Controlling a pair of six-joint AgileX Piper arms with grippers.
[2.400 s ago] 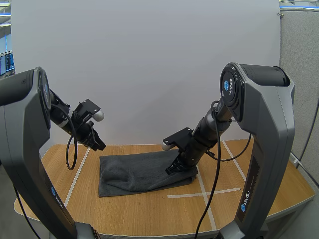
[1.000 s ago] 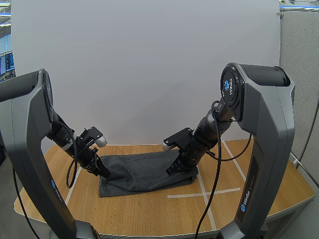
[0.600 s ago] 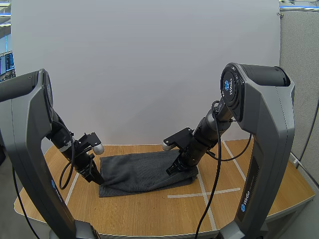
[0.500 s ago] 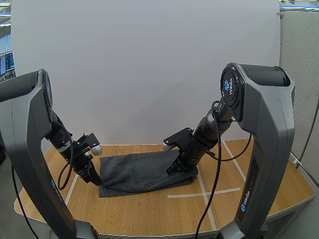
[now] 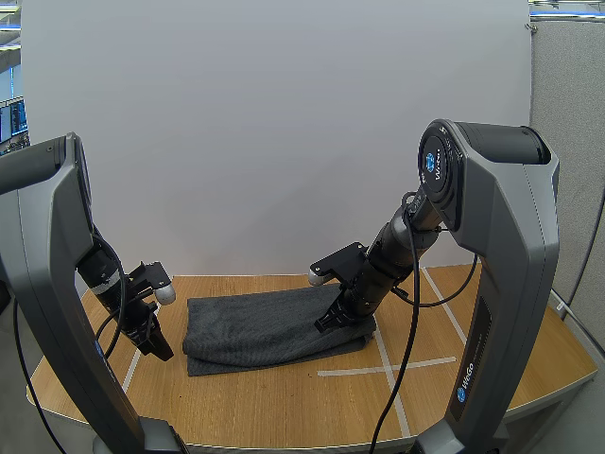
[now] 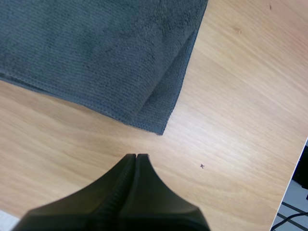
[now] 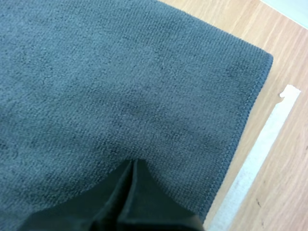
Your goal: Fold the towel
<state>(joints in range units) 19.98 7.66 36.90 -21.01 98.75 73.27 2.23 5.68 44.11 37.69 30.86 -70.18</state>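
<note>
Your left end effector [image 5: 161,348] has backed off the towel [image 5: 265,326], closed and empty; this fold looks done. Your right end effector [image 5: 328,322], closed too, pins it.

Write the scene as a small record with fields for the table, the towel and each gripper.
table: wood, marked with white tape lines
towel: dark grey, folded in layers, lying flat on the table
left gripper: shut, holding nothing, over bare wood just off the towel's corner
right gripper: shut, tips down on the towel near its right end, close to a tape line
</note>
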